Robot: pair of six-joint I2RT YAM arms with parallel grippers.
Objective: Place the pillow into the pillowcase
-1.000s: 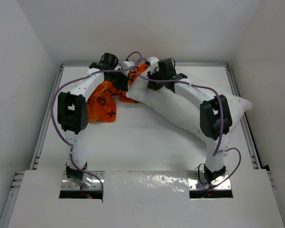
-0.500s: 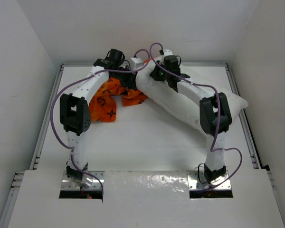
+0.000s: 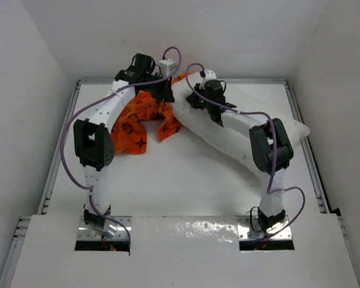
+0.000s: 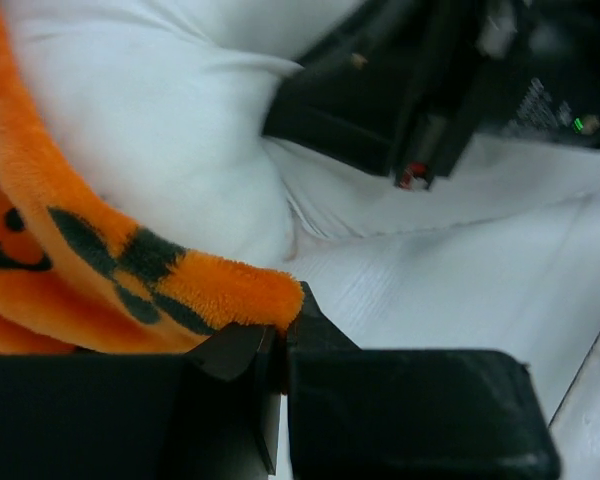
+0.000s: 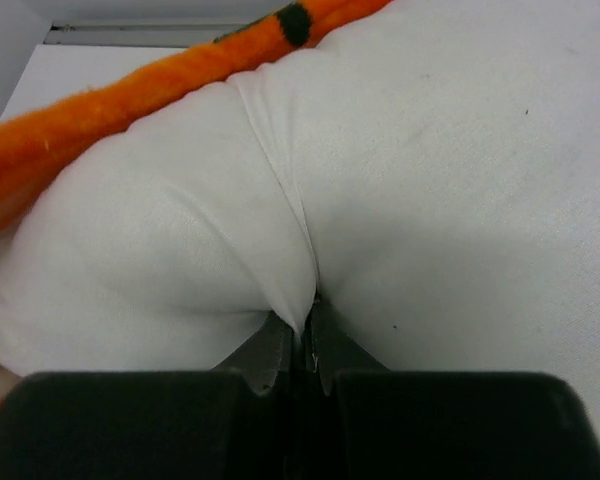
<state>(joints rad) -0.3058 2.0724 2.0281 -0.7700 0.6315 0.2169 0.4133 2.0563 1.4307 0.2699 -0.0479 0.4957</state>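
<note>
The left gripper (image 4: pixel 280 338) is closed on the pillowcase (image 4: pixel 90 270) edge; the right gripper (image 5: pixel 305 340) pinches a fold of the pillow (image 5: pixel 440 170). The pillowcase touches the pillow's end.

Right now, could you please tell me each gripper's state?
The left gripper is shut on the pillowcase edge.
The right gripper is shut on a fold of the pillow.

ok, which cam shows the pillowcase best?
Top external: the pillowcase shows nearly whole, bunched beside the pillow, partly under the left arm. Left wrist shows only a fleecy edge pinched in the left gripper. Right wrist catches just an orange strip above the pillow.
</note>
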